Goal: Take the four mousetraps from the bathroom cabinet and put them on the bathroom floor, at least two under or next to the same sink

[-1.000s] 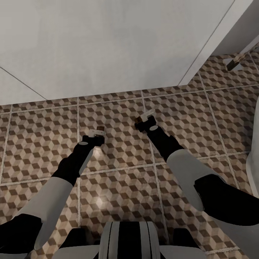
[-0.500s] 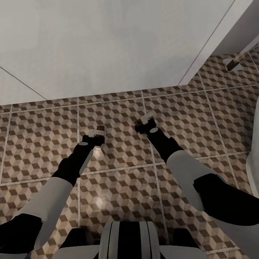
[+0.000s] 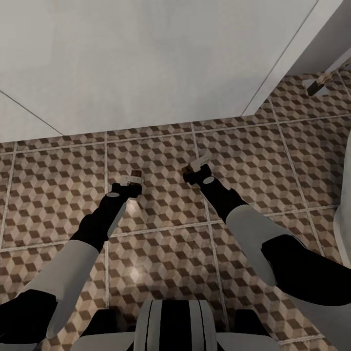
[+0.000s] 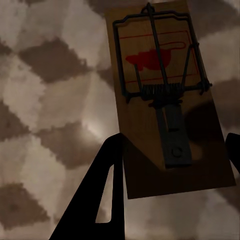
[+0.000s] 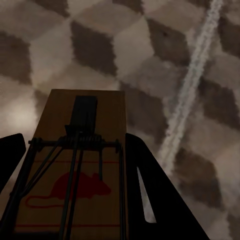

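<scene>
From the head view both arms reach low over the bathroom floor [image 3: 156, 229], left gripper [image 3: 134, 178] and right gripper [image 3: 195, 165] each clamping a mousetrap. Left wrist: left mousetrap [image 4: 165, 100] pinched between the fingers. Right wrist: right mousetrap [image 5: 75, 175] likewise held

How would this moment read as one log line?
left tool: holds brown wooden mousetrap | right tool: holds second mousetrap | below: cube-patterned tile floor

The mousetrap [image 4: 165, 100] is a matt brown wooden board with dark metal wire and a red printed mouse. The bathroom floor [image 3: 161, 214] tiles look smooth, faintly glossy.
</scene>
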Tool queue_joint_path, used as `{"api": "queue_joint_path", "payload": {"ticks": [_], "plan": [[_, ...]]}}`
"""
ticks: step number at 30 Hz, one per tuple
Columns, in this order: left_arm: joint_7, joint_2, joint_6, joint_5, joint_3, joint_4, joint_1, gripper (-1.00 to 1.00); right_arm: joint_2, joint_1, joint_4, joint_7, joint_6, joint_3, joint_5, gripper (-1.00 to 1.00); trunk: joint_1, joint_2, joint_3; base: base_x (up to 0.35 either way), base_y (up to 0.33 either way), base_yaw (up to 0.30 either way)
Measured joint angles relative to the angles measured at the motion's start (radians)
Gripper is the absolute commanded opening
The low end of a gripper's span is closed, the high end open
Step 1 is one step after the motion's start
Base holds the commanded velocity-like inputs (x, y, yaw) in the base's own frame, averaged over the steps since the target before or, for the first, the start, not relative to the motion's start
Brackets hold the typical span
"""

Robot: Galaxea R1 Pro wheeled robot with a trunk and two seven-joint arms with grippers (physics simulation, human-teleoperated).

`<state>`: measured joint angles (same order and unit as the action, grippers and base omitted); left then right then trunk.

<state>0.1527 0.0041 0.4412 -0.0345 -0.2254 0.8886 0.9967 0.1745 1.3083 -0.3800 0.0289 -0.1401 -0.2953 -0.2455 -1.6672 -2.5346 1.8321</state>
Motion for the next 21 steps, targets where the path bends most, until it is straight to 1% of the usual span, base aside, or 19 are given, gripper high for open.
{"api": "queue_joint_path", "payload": {"ticks": [12, 21], "plan": [[0.000, -0.001, 0.000, 0.000, 0.000, -0.003, 0.000, -1.00, 0.000, 0.000, 0.001, 0.000, 0.001, 0.001, 0.000, -1.00, 0.000, 0.000, 0.000, 0.110, 0.000, 0.000], [0.000, 0.000, 0.000, 0.000, -0.002, -0.001, 0.000, -1.00, 0.000, 0.000, 0.001, 0.000, 0.003, 0.001, 0.000, -1.00, 0.000, 0.000, 0.000, 0.019, 0.000, 0.000]]}}
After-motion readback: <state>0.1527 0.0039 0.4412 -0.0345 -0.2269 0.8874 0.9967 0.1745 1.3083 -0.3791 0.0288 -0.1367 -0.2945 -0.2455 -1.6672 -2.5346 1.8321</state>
